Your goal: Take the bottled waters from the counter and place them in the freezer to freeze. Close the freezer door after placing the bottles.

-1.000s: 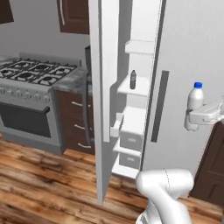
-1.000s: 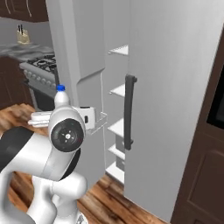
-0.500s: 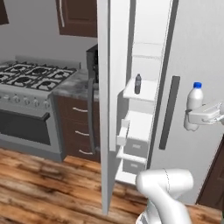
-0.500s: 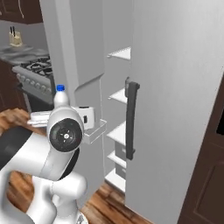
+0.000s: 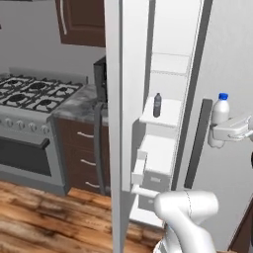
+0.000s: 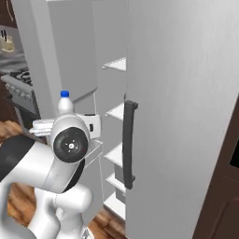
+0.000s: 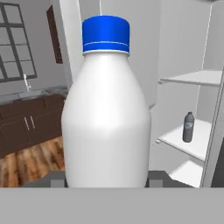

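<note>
1. Pincer (image 5: 220,133) clamped on the milky white bottle (image 5: 219,120), fingers tight on its lower body; bottle upright, blue cap up, long axis vertical.
2. Hand view: the same white bottle (image 7: 106,113) stands close in front of the camera, cap (image 7: 106,34) at top, dark fingertips (image 7: 164,178) just at its base on both sides.
3. Right base view: white bottle (image 6: 65,107) sticks up behind the arm's wrist joint, left of the freezer opening; pincer (image 6: 70,126) mostly hidden by the arm.
4. Held bottle is outside the freezer (image 5: 168,74), in front of the plain grey fridge door (image 5: 227,64), right of the freezer opening and beside the dark door handle (image 5: 197,143).
5. Clear greyish bottle (image 5: 157,105) stands upright on a white freezer shelf (image 5: 163,116), cap up; also in hand view (image 7: 188,127), right of the held bottle.
6. Freezer door (image 5: 114,123) is swung open, edge-on, left of the freezer opening.
7. Left base view shows the gas stove (image 5: 29,99), speckled tabletop (image 5: 79,101) just left of the freezer door and the freezer drawers (image 5: 155,163) below the shelf.
8. Hand view alone shows a window (image 7: 15,43) and dark cabinets (image 7: 26,120) far left of the freezer.
</note>
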You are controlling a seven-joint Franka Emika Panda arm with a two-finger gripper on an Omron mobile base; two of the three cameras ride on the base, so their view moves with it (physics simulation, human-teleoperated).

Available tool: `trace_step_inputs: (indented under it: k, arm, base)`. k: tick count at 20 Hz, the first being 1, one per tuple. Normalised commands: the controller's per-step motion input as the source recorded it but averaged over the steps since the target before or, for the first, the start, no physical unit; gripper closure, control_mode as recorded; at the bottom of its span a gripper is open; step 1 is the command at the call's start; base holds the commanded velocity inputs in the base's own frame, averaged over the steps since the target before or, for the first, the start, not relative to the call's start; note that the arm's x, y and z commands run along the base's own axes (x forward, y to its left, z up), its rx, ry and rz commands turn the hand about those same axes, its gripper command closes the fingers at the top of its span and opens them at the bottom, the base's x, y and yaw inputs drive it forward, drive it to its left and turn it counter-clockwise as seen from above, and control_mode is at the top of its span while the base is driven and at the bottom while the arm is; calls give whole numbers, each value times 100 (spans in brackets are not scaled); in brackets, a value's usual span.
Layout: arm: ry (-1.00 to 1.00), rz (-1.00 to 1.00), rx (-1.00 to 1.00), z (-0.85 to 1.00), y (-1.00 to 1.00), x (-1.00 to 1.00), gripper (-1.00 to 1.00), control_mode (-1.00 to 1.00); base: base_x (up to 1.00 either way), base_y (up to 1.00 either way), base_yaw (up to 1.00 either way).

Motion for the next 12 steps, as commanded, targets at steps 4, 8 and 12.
trace_step_inputs:
  k: [4,8,12]
  arm:
    - [0,0,0,0,0,0,100,100]
    - [0,0,0,0,0,0,100,100]
    - [0,0,0,0,0,0,100,100]
  base:
    - [68,0,-1]
    - [44,6,-3]
    - [10,25,-6]
